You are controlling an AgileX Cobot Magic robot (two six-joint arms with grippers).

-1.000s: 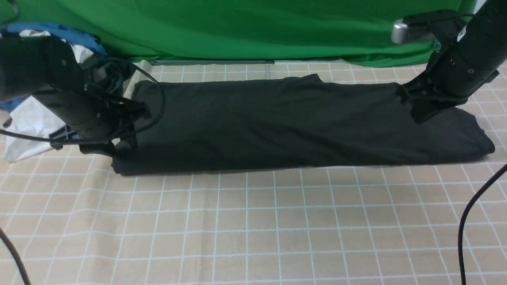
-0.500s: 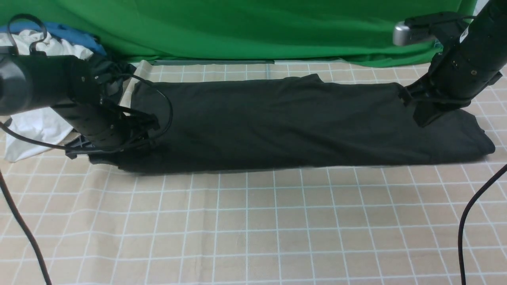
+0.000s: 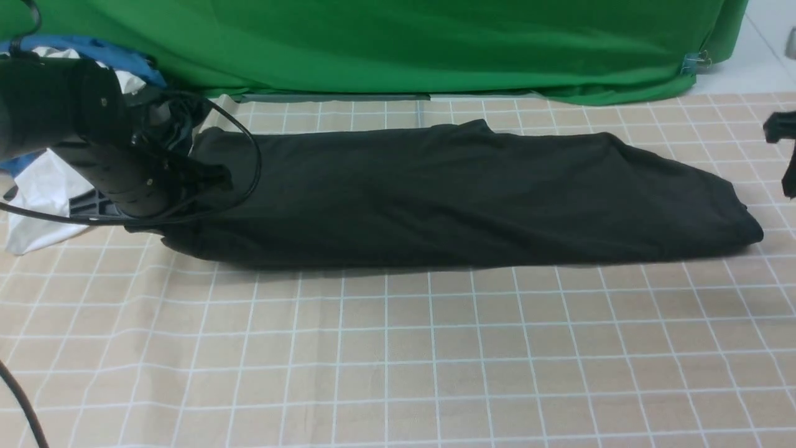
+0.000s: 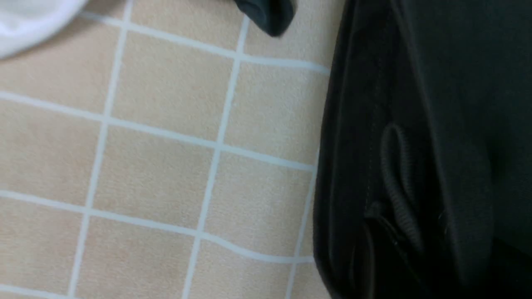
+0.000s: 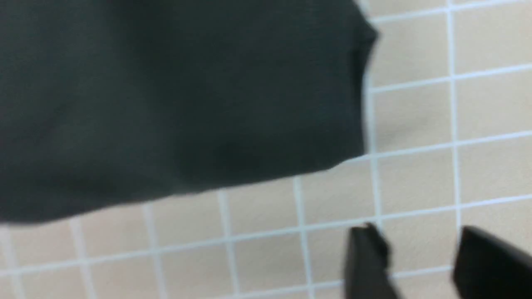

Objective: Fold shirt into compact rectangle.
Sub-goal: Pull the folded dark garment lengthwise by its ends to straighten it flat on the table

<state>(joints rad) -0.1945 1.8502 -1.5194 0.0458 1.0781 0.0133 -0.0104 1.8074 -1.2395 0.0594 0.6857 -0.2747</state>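
Observation:
The black shirt [image 3: 448, 193] lies on the table as one long folded band running left to right. My left gripper [image 3: 208, 177] holds its left end; its black jaws are closed on the dark fabric. The left wrist view shows the shirt's [image 4: 415, 145] stacked folded edges and a ribbed hem close up. My right gripper [image 5: 424, 253] is open and empty over bare cloth, clear of the shirt's [image 5: 178, 95] right end. In the front view only a bit of the right gripper [image 3: 788, 177] shows at the right edge.
A beige checkered tablecloth [image 3: 398, 348] covers the table. A white garment [image 3: 43, 186] and blue cloth [image 3: 93, 50] are piled behind my left arm. A green backdrop [image 3: 398, 43] hangs at the back. A black cable [image 3: 18, 398] crosses the front left corner.
My right gripper opened, let go of the shirt's right end and pulled away to the right. That end now lies flat. The left gripper closed on the left end, which has shifted slightly.

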